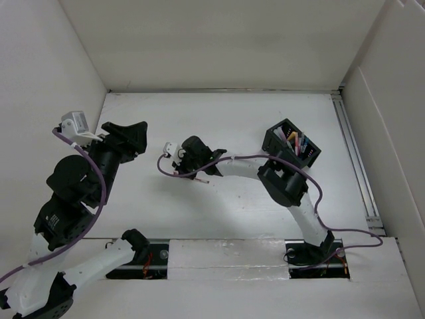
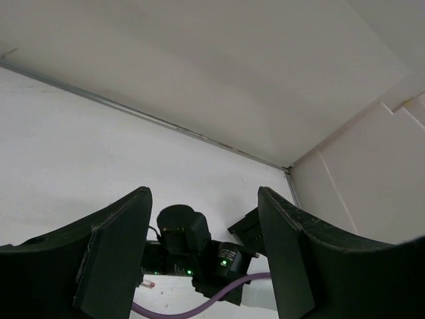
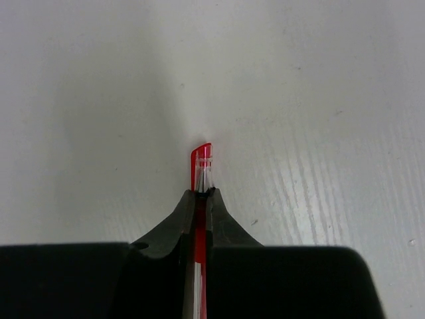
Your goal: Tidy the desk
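Observation:
The white desk (image 1: 232,119) has white walls on three sides and a metal rail (image 1: 355,159) along its right edge. My right gripper (image 1: 192,166) is over the desk's left-middle, shut on a red pen (image 1: 201,178). In the right wrist view the jaws (image 3: 201,194) pinch the pen (image 3: 202,163) lengthwise, and its capped end sticks out just above the desk surface (image 3: 319,100). My left gripper (image 1: 127,138) is open and empty, off to the left of the right one. In the left wrist view its fingers (image 2: 113,259) frame the right gripper (image 2: 192,252) and the pen's end (image 2: 147,284).
A small black slotted pen-holder box (image 1: 292,143) with several pens in it stands at the right-middle of the desk, also in the left wrist view (image 2: 249,229). The right arm's purple cable (image 1: 252,158) runs across the middle. The back wall (image 1: 219,40) is close.

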`<state>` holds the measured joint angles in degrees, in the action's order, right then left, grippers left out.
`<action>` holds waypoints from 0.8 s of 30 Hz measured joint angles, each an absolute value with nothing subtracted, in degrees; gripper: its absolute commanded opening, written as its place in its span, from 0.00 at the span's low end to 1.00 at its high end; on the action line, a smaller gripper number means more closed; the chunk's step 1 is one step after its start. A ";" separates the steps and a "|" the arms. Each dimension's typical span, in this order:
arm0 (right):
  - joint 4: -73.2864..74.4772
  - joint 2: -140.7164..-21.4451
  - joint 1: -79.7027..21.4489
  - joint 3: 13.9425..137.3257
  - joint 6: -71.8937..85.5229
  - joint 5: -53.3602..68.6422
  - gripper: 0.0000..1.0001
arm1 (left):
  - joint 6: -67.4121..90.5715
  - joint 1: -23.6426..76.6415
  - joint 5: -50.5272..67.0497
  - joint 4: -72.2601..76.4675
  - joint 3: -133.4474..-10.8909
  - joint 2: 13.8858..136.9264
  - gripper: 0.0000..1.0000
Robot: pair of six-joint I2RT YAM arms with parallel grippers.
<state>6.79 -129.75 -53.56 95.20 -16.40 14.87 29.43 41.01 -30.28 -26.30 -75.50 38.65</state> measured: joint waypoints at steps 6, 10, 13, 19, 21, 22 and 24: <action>-1.96 -117.89 -50.02 79.57 -12.95 21.74 0.00 | 28.86 41.01 -28.95 -24.27 -74.70 40.42 0.62; -14.59 -104.25 -40.62 71.11 -8.86 27.55 0.00 | 27.83 41.01 -25.02 -21.74 -74.70 45.08 0.70; -24.93 -93.03 -30.24 65.21 -5.67 30.17 0.00 | 27.00 41.01 -20.58 -20.69 -74.76 50.72 0.74; -46.54 -78.50 -5.13 50.28 3.55 35.40 0.00 | 26.57 41.04 -13.23 -20.34 -74.43 60.80 0.79; -51.44 -79.09 -1.13 47.48 6.11 36.99 0.00 | 26.55 41.01 -11.86 -20.25 -74.19 61.45 0.79; -56.05 -80.60 0.91 46.22 8.43 39.16 0.00 | 26.50 41.01 -11.35 -19.97 -74.19 61.43 0.79; -63.13 -84.42 4.03 44.66 13.89 43.03 0.00 | 26.39 41.01 -10.50 -18.74 -74.32 61.32 0.79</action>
<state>-63.13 -84.42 4.03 44.66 13.89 43.03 26.39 41.01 -10.50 -18.74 -74.32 61.32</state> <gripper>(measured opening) 0.064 0.790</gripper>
